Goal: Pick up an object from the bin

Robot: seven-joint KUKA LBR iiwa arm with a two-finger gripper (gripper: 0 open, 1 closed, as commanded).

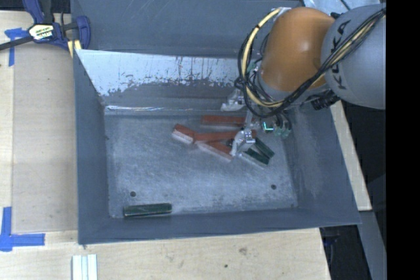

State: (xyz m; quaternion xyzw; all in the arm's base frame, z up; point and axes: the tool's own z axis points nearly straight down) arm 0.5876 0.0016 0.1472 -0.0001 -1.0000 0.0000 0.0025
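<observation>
My gripper (244,140) is low in the right half of the bin, under the arm's orange dome. It sits at the right end of a small cluster of red-brown bars. One red-brown bar (222,120) lies just behind it, another bar (211,140) runs up to it from the left, and a paler bar (216,150) lies under that one. A dark green block (259,153) rests right beside the gripper on its near right side. Whether anything is in its grasp is hidden.
A short red-brown piece with a pale end (183,135) lies at the cluster's left. A dark green bar (147,210) lies alone at the front left of the bin floor. The arm and its cables cover the bin's right rear corner.
</observation>
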